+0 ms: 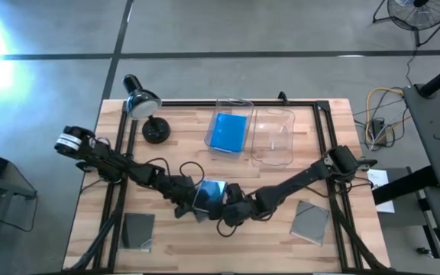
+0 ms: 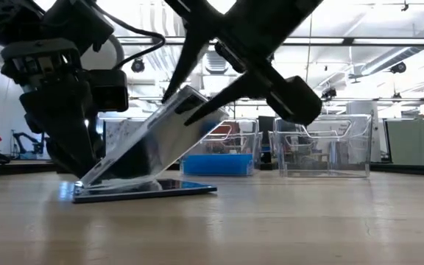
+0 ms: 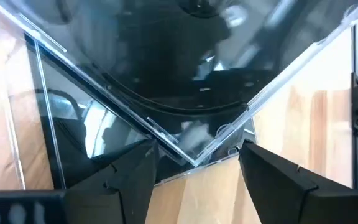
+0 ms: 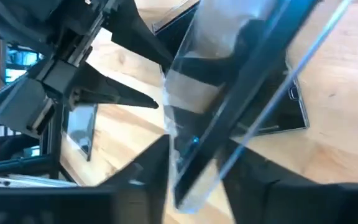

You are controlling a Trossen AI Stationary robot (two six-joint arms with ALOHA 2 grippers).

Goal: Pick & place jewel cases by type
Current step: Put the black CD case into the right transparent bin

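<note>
Done: blue cases [image 1: 228,131] lie in the left bin [image 1: 241,103]. I cannot count them from here.
Right bin [image 1: 273,158]: it looks empty, so I think no grey case is sorted yet.
Left to do: one grey case [image 1: 137,229] lies near the front left of the table [image 1: 281,244]. Another grey case [image 1: 310,220] lies near the front right. More are in the middle, under my grippers.
Tilted case [image 2: 153,143]: it is in the middle of the table. Its low edge rests on a flat case [image 2: 146,190] that lies on the wood. Its high edge points up and to the right.
Long axis: the tilted case is square, so no side is longer. It leans about halfway between flat and standing.
My right gripper [image 4: 194,168]: its fingers are clamped on the high edge of the tilted case.
My left gripper [image 3: 194,165]: its fingers are apart, just at the low edge of the tilted case. I cannot tell if they touch it.
</note>
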